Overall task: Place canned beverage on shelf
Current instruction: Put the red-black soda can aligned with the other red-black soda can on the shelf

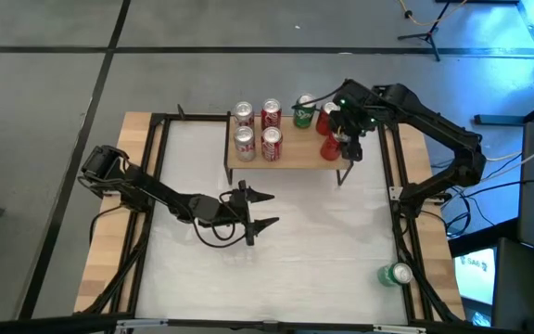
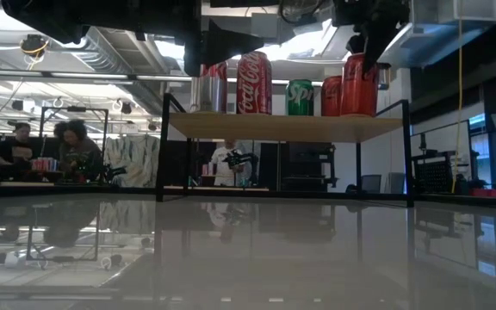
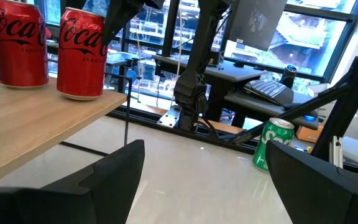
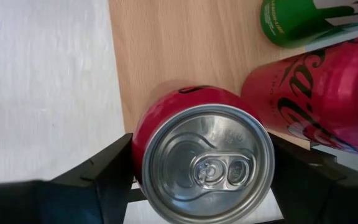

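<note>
A red can (image 4: 207, 165) stands on the light wood shelf (image 1: 286, 160) at its right end, near the shelf's front edge, and my right gripper (image 4: 204, 177) is shut on it from above. Behind it on the shelf stand another red can (image 4: 316, 87) and a green can (image 4: 303, 18). Several more cans (image 1: 258, 128) stand at the shelf's left end. My left gripper (image 1: 269, 210) hangs open over the table in front of the shelf, with nothing between its fingers. My right gripper pinches the red can's side wall (image 4: 140, 143) between its two fingers, one on each side, near the can's top. The fingers come from above, slanting steeply down. The can is upright, its base (image 2: 360, 112) on the shelf's plank.
A green can (image 1: 397, 274) sits on the white table near its right near corner, also in the left wrist view (image 3: 273, 144). Black rails (image 1: 151, 186) run along the table's left and right sides. Bare table lies in front of the shelf.
</note>
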